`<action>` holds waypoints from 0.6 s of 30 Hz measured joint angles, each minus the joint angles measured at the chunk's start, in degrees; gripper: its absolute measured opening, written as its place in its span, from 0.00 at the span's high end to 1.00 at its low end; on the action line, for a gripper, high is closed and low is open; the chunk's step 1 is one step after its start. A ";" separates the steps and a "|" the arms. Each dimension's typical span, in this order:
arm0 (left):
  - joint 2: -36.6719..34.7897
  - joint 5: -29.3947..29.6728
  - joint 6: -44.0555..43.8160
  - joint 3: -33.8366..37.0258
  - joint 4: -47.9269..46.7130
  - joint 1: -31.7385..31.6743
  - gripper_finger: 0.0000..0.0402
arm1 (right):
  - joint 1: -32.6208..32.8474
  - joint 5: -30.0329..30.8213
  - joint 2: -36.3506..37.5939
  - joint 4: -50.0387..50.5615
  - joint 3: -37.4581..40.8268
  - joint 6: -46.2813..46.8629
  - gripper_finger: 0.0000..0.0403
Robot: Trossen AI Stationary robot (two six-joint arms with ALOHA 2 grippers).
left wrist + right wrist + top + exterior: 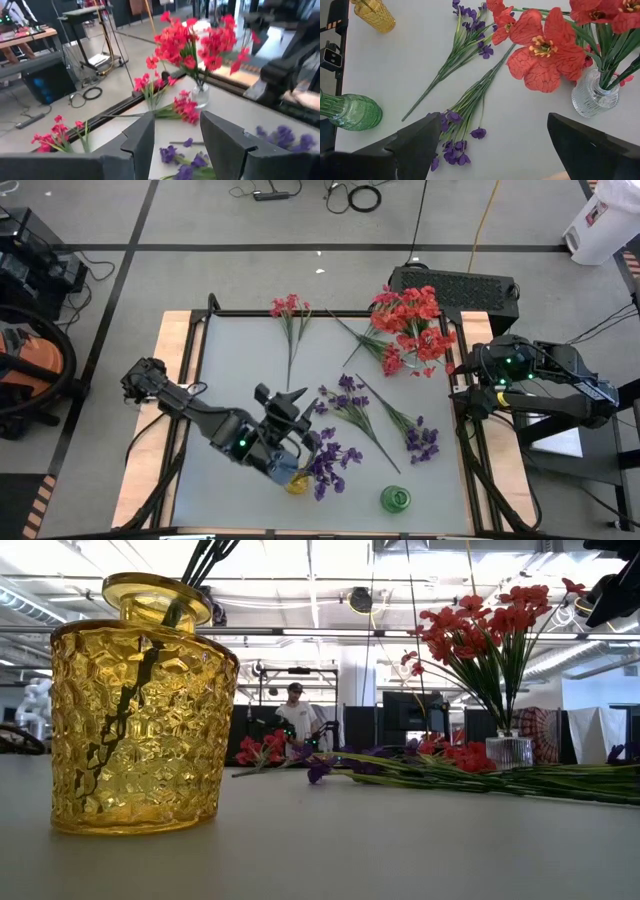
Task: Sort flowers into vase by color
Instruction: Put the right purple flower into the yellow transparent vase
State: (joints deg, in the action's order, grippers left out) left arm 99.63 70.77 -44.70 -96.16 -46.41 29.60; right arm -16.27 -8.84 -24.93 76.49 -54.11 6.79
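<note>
Basically both sets of jaws stood spread with nothing between them. Left gripper [291,402] hovered over the near-left part of the table [240,350], just above the yellow vase [297,480], which already had purple flowers [330,462] in it, blossoms spilling out beside the arm. Its wrist view showed the two fingers [137,142] apart and empty, looking across the table.

Right gripper [462,370] sat at the table's right edge, wide and empty too, close to the clear vase [591,95] packed with red flowers [410,315].

Still loose on the table:
- two purple sprigs [352,402] in the middle, one running toward the near-right [420,442]
- a pink sprig [290,308] at the far edge
- a red sprig [392,358] lying at the foot of the clear vase

Green vase [395,499] at the near edge looked empty.

My read: a purple sprig was just placed, so the step in hand was between picks. Reds and purples were partly sorted, pink not started. The next move likely called for the left gripper to drop onto the nearest purple sprig's thin stem, jaws across it, well clear of the blossoms. The two stems lay close together, so a double grab was the risk.
</note>
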 joint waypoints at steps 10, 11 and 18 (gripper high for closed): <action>0.00 -7.64 7.71 0.00 -0.09 -5.78 0.59 | 0.00 0.00 0.00 0.00 0.00 -0.08 0.11; 0.00 -8.59 7.95 0.00 -0.15 -6.16 0.59 | 0.00 0.06 0.00 0.00 0.00 -1.48 0.11; 0.00 -11.02 8.12 0.00 -1.35 -7.52 0.59 | 0.00 0.11 0.00 -0.20 0.00 -13.92 0.11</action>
State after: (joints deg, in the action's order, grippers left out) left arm 99.63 59.75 -36.58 -96.16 -47.76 22.09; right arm -16.27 -8.73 -24.93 76.29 -54.11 -7.13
